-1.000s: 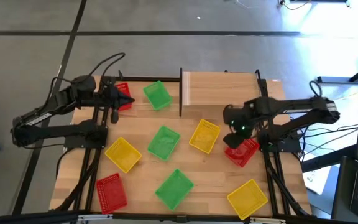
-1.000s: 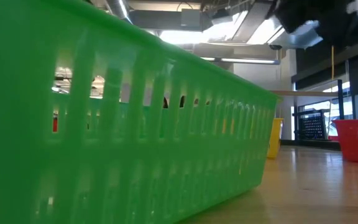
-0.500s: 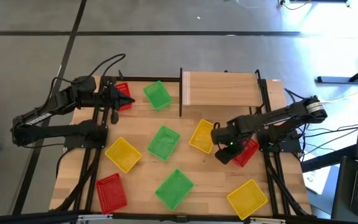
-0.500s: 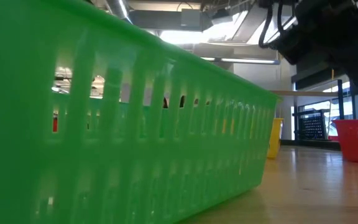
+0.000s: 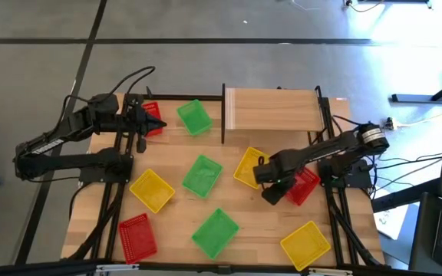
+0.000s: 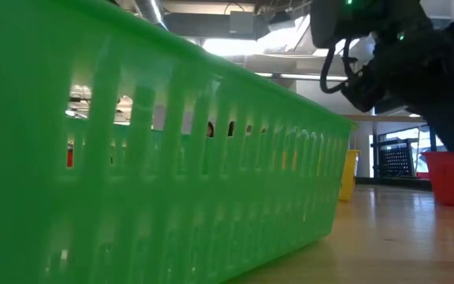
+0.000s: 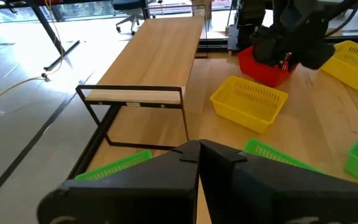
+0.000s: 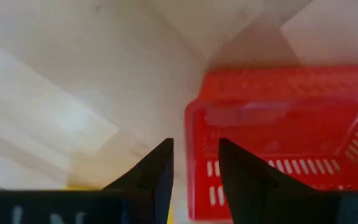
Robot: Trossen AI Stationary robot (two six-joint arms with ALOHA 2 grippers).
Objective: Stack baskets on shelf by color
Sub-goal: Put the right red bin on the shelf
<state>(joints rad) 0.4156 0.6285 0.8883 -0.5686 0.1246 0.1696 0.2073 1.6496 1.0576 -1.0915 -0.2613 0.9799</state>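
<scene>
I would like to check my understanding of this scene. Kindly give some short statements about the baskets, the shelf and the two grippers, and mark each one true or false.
1. The shelf carries no basket. True.
2. The right gripper is above the table's middle, beside a red basket. True.
3. The left gripper is open wide. False: its fingers are shut together, and it holds nothing.
4. The right gripper holds a yellow basket. False: its fingers are apart with nothing between them; the yellow basket lies on the table next to it.
5. Three green baskets lie on the table. True: one near the shelf post, one in the middle, one at the near edge.
</scene>
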